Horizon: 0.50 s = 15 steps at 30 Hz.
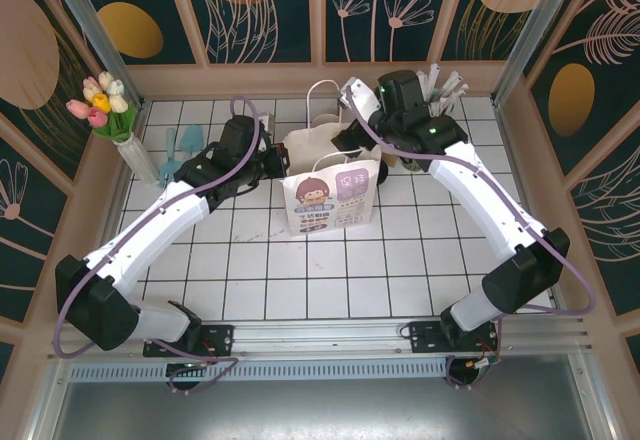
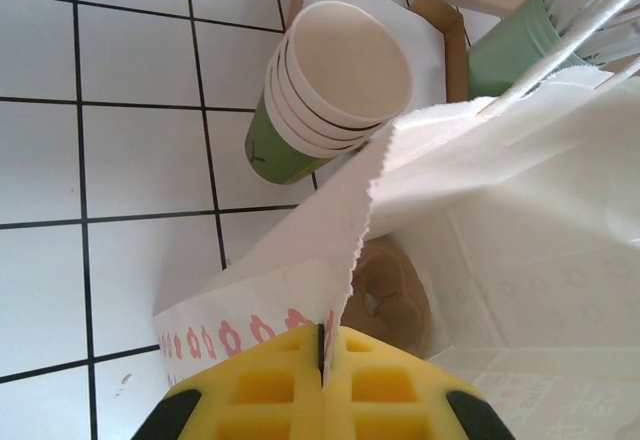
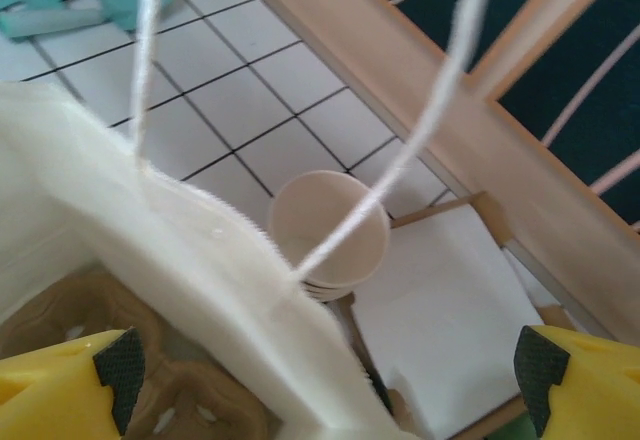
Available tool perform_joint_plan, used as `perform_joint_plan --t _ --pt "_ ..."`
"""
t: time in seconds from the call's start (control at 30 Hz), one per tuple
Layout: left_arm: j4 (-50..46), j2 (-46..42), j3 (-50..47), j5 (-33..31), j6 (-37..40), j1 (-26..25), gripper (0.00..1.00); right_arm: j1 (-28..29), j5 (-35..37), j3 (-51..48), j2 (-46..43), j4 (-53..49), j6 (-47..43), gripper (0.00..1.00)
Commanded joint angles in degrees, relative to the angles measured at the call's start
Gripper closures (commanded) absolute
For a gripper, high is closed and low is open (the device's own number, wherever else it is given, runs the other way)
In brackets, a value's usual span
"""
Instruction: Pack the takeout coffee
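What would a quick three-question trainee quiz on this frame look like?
1. True or false: the left gripper is shut on the rim of the white paper bag.
2. What lies inside the bag? A) a brown pulp carrier B) a sandwich C) a glass bottle
3. Fill in: the right gripper, above the bag's rim, has its jaws ____.

Key: 1 true; 2 A; 3 open.
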Motion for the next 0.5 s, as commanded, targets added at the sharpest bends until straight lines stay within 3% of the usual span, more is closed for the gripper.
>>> perform_joint_plan --t 0.0,0.07,0.2,0.37,0.47 --pt "0.4 1.2 1.8 2.4 1.4 0.1 1.0 0.0 9.0 3.9 1.8 0.8 5.4 0.03" --pt "0.6 1.6 2.2 3.1 1.3 0.2 1.0 2.0 12.2 4.8 2.9 -0.2 6.4 0.03" --pt "1.0 2.4 2.5 2.8 0.9 0.1 1.0 6.6 18.1 -0.5 1.7 8.5 13.0 0.03" --pt "0.3 3.5 3.5 3.0 1.1 0.2 1.0 7.1 22.3 -0.2 0.6 11.4 26.9 0.02" --pt "0.6 3.6 3.8 3.2 1.1 0.1 1.0 7.2 30.7 -2.4 0.3 13.0 33.5 0.01"
